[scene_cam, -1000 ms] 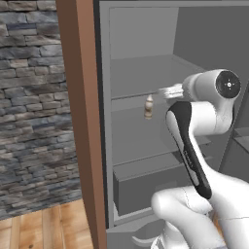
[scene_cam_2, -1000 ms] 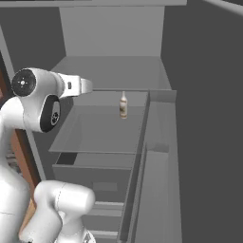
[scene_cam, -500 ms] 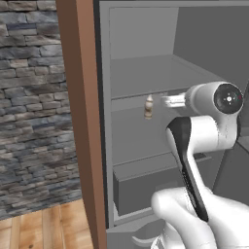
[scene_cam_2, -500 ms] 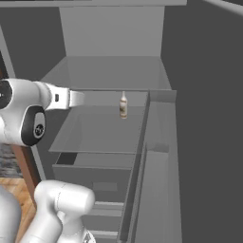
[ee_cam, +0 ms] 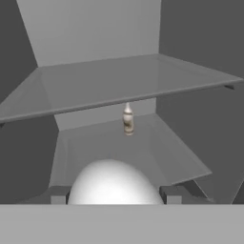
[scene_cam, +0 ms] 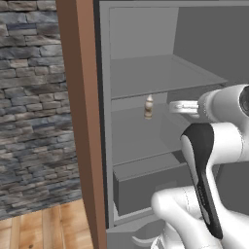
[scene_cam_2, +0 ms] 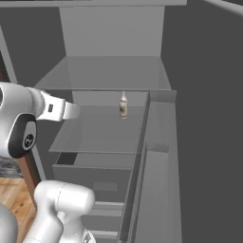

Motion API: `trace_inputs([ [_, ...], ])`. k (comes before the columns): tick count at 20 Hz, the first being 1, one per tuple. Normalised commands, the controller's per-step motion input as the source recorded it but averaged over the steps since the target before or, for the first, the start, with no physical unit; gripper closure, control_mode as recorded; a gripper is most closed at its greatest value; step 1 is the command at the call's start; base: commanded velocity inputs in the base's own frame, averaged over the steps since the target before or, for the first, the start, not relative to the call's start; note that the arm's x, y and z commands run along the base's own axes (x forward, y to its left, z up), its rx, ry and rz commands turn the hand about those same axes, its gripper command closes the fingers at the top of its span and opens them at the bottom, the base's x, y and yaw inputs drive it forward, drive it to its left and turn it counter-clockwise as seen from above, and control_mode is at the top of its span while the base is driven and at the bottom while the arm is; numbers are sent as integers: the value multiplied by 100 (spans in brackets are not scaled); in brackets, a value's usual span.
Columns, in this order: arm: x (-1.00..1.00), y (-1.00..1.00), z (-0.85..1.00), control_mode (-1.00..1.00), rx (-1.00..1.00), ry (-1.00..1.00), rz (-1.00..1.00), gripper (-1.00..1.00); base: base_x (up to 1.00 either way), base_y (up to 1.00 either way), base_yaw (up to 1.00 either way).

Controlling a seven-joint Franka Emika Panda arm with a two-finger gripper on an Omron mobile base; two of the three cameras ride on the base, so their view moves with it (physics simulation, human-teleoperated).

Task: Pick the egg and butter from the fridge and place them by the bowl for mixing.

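Note:
The egg [ee_cam: 114, 183] is a smooth white ball low in the hand view, sitting between the two dark fingertips [ee_cam: 59, 194]. My gripper [ee_cam: 114, 196] is shut on it. In the left base view the gripper [scene_cam: 176, 106] is at the front of the open fridge [scene_cam: 155, 73], level with the middle shelf. From the right base view it [scene_cam_2: 75, 112] shows near the fridge's [scene_cam_2: 109, 71] left wall. Butter and bowl are out of view.
A small bottle stands at the back of the middle shelf [scene_cam: 149, 107] [scene_cam_2: 123, 105] [ee_cam: 127, 120]. A boxy grey drawer [scene_cam: 146, 187] lies below. The open fridge door [scene_cam_2: 156, 180] is on the right, a brown wooden panel [scene_cam: 80, 121] and stone wall [scene_cam: 29, 97] on the left.
The hand has drawn back from the shelf toward the fridge's opening, away from the bottle, with the egg still in its fingers. The bottle has stayed put.

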Motion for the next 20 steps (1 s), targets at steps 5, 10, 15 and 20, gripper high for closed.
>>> trace_inputs([
  [5, -36, 1, -12, -100, 0, 3, 0, 100, 0, 0, 0],
  [10, -20, 0, -6, -100, 0, 5, 0, 100, 0, 0, 0],
  [15, 0, 0, 0, -100, 0, 0, 0, 100, 0, 0, 0],
  [20, 0, 0, 0, -100, 0, 0, 0, 100, 0, 0, 0],
])
